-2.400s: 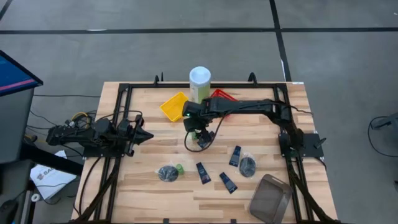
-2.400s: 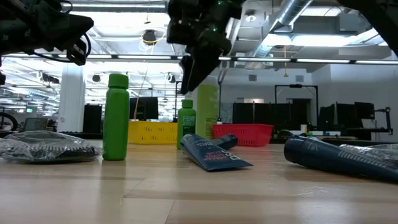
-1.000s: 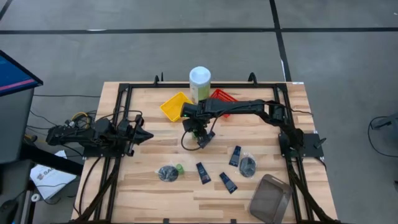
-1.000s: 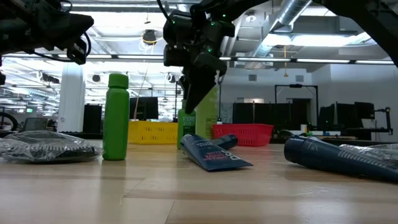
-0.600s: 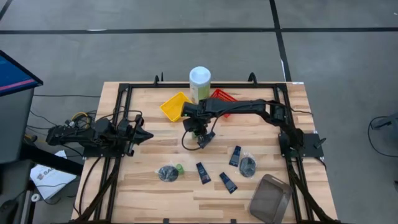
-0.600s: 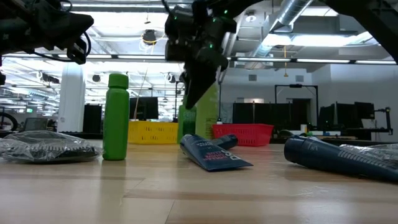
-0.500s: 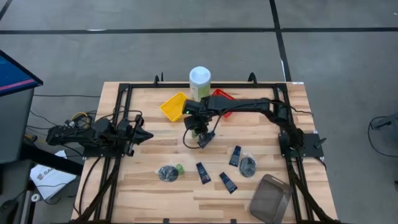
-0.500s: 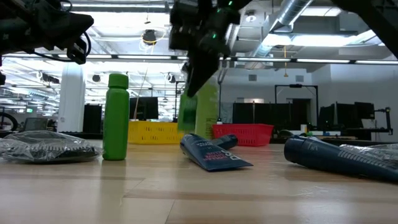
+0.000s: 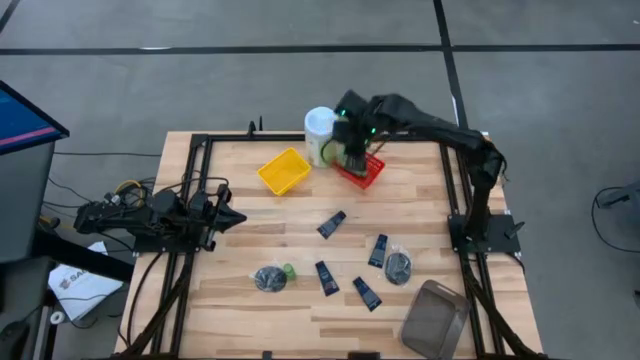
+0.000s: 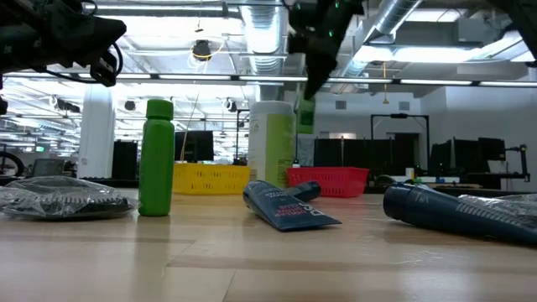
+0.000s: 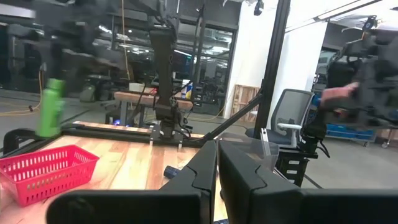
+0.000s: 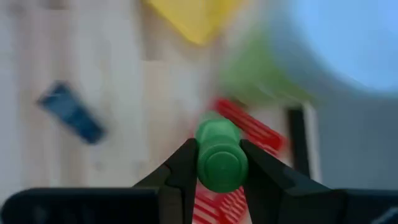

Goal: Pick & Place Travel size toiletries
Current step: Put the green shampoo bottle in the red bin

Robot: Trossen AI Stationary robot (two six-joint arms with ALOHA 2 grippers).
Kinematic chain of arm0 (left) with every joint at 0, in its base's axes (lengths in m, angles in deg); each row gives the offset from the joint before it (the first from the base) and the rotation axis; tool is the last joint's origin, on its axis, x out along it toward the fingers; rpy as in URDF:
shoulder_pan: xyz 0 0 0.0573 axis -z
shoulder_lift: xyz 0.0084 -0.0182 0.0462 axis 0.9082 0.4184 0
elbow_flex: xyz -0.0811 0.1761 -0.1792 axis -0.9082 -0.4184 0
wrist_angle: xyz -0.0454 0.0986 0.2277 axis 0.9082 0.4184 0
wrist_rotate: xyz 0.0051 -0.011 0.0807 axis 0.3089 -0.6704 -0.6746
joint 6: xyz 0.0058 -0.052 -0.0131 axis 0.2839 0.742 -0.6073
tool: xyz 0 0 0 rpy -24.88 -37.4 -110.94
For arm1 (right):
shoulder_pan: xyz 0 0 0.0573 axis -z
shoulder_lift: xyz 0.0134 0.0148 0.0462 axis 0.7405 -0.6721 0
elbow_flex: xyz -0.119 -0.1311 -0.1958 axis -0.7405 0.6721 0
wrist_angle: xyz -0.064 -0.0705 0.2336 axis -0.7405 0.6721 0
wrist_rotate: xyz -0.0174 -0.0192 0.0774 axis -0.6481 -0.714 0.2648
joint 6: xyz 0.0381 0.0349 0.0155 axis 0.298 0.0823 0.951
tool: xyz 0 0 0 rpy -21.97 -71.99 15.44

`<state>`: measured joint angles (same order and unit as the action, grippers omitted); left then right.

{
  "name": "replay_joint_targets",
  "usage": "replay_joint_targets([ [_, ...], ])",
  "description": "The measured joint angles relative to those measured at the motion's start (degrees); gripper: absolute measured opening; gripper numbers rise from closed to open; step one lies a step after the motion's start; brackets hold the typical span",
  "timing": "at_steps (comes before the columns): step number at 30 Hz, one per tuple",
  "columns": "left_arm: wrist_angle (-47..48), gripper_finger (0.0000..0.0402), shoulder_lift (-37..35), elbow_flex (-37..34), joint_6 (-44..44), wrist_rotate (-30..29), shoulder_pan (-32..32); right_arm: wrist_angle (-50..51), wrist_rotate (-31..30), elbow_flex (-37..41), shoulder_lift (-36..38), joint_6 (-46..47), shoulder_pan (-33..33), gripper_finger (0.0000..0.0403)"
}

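Green bottle held in the air above the red basket at the 12 o'clock side of the surface.

The small green bottle sits clamped between the two fingers of the right gripper, cap end toward the wrist camera, hanging above the red basket and just beside the tall pale green canister. At 9 o'clock from the red basket lies the yellow basket. Toward 6 o'clock on the wooden surface, well apart from the baskets, lie four navy tubes, the nearest mid-surface, plus a second green bottle standing beside a clear-wrapped bundle, and another bundle. The left gripper rests at the 9 o'clock edge with its fingers closed together, empty.
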<state>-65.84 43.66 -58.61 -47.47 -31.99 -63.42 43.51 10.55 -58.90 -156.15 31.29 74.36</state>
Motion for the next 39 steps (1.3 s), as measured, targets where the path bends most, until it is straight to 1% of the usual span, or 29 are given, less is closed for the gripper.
replay_joint_targets([
  [6,-0.05,0.0011,0.00,0.01,-0.01,0.12,0.02,5.14,-0.19,0.00,-3.46,1.69,5.83,0.0092],
  [12,-0.03,0.0011,0.00,0.00,0.00,0.12,0.01,9.25,-0.45,0.00,-7.87,1.85,8.48,0.0092],
  [21,-0.18,0.0011,0.00,-0.01,-0.01,-0.07,0.00,9.42,-1.20,0.02,-11.26,2.27,7.97,0.0092],
  [27,-0.36,0.0011,0.00,0.00,0.00,-0.08,0.01,9.44,-4.19,0.07,-12.84,2.01,7.64,0.0092],
  [39,-0.76,0.0011,0.00,-0.01,0.00,-0.05,0.01,7.75,-4.30,0.91,-12.91,3.36,7.47,0.0092],
])
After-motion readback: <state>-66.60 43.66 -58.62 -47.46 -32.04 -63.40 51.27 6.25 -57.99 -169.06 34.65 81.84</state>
